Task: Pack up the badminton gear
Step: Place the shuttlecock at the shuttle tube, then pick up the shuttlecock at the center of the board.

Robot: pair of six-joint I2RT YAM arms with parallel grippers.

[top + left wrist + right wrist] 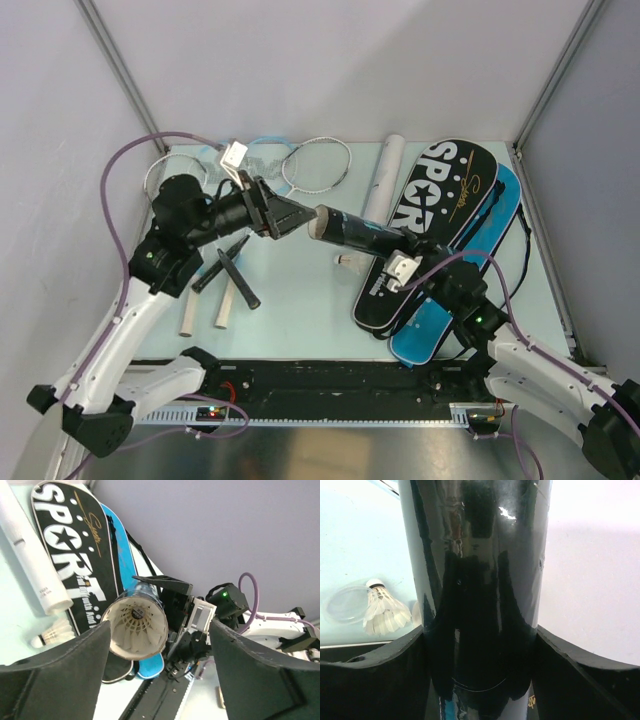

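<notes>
Step in hand: loading shuttlecocks into the black tube [355, 232]. The right claw [480, 630] pinches the tube and holds it tilted above the table [300, 290]. The left claw [157, 645] stands spread at the tube mouth. A loaded shuttlecock [136, 625] sits inside. Next move, as judged: collect the loose shuttlecock [348, 262] on the table beside the black bag [440, 215], then align it with the mouth

Top external: steeply down from above the near edge, whole table [300, 295] in frame. Left wrist: facing right, close on the open mouth of the black tube [120, 647]. Right wrist: hard against its wall. All share that tube.
</notes>
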